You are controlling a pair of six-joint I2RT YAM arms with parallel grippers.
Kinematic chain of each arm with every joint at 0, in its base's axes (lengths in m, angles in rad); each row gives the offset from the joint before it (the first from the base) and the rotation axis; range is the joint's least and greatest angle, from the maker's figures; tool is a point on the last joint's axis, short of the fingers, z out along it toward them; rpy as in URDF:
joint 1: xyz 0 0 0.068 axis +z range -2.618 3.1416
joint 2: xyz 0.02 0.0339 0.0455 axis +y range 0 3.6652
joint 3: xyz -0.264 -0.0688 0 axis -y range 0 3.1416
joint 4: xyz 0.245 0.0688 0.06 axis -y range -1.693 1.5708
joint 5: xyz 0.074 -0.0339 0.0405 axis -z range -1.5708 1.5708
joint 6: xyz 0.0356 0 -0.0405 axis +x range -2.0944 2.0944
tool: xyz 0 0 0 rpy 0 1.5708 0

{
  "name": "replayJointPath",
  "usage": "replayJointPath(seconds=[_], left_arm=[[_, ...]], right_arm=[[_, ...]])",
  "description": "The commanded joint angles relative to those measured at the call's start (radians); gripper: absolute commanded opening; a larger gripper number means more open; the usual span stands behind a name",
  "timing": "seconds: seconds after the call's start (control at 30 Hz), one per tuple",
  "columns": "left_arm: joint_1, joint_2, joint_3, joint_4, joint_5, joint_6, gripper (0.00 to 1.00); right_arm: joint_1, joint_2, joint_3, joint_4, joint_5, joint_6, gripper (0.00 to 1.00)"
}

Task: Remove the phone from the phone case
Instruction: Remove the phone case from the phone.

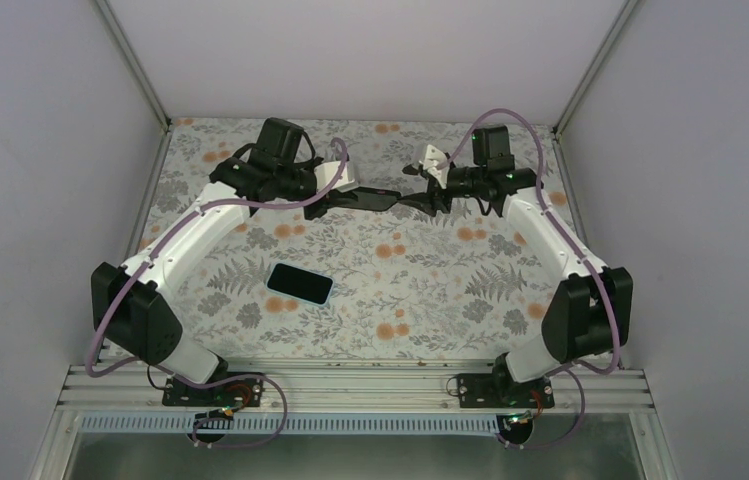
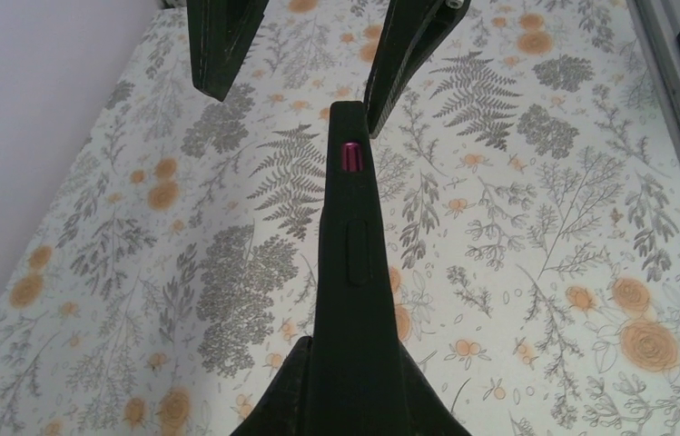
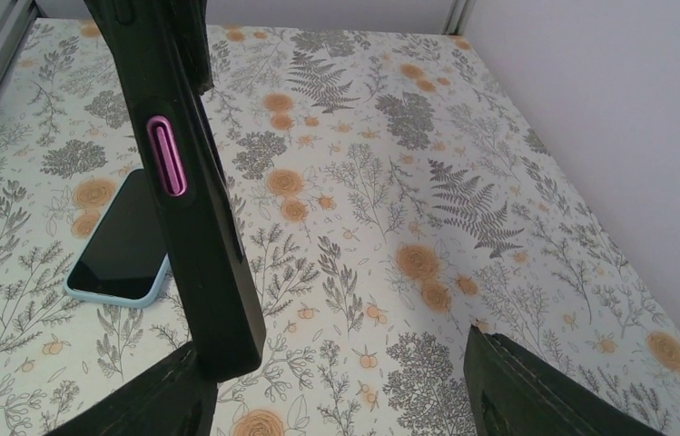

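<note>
Left arm (image 1: 200, 225): elbow swung outward, forearm reaching to far centre of table. Right arm (image 1: 550, 235): mirrored pose. Grippers face each other, tips near. Left gripper (image 1: 338, 203): fingers clamped on end of phone case (image 1: 375, 199). Right gripper (image 1: 422, 200): fingers (image 3: 536, 395) spread wide, one against case, other well apart.

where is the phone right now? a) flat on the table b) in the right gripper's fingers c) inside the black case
c: the phone is inside the black case, held in the air farther back, while another phone lies flat, screen up, on the table.
</note>
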Motion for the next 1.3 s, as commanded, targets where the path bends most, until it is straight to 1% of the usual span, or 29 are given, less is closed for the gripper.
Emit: replayJointPath(seconds=[0.0, 0.2, 0.43, 0.7, 0.87, 1.0, 1.13, 1.2, 1.27], left_arm=[[-0.019, -0.029, 0.005, -0.010, 0.051, 0.053, 0.03], [-0.044, -0.071, -0.042, -0.024, -0.003, 0.127, 0.03], [-0.133, -0.117, -0.086, -0.057, -0.105, 0.204, 0.02], [-0.234, -0.132, -0.117, -0.110, -0.157, 0.242, 0.02], [-0.251, -0.126, -0.122, -0.149, -0.189, 0.265, 0.02], [-0.266, -0.122, -0.123, -0.180, -0.212, 0.284, 0.02], [-0.280, -0.104, -0.105, -0.186, -0.242, 0.277, 0.02], [-0.278, -0.101, -0.109, -0.173, -0.264, 0.280, 0.02], [-0.272, -0.111, -0.129, -0.133, -0.282, 0.282, 0.02]], right_arm=[[-0.010, 0.034, 0.056, 0.010, 0.020, -0.009, 0.70], [-0.022, 0.067, 0.121, -0.054, 0.051, -0.072, 0.71], [-0.024, 0.132, 0.212, -0.104, 0.108, -0.134, 0.71], [-0.024, 0.229, 0.319, -0.129, 0.141, -0.162, 0.71], [-0.025, 0.246, 0.349, -0.147, 0.172, -0.211, 0.72], [-0.025, 0.267, 0.389, -0.207, 0.178, -0.274, 0.73], [-0.025, 0.288, 0.427, -0.234, 0.197, -0.278, 0.73], [-0.025, 0.275, 0.420, -0.270, 0.192, -0.301, 0.72], [-0.025, 0.224, 0.364, -0.316, 0.177, -0.343, 0.72]])
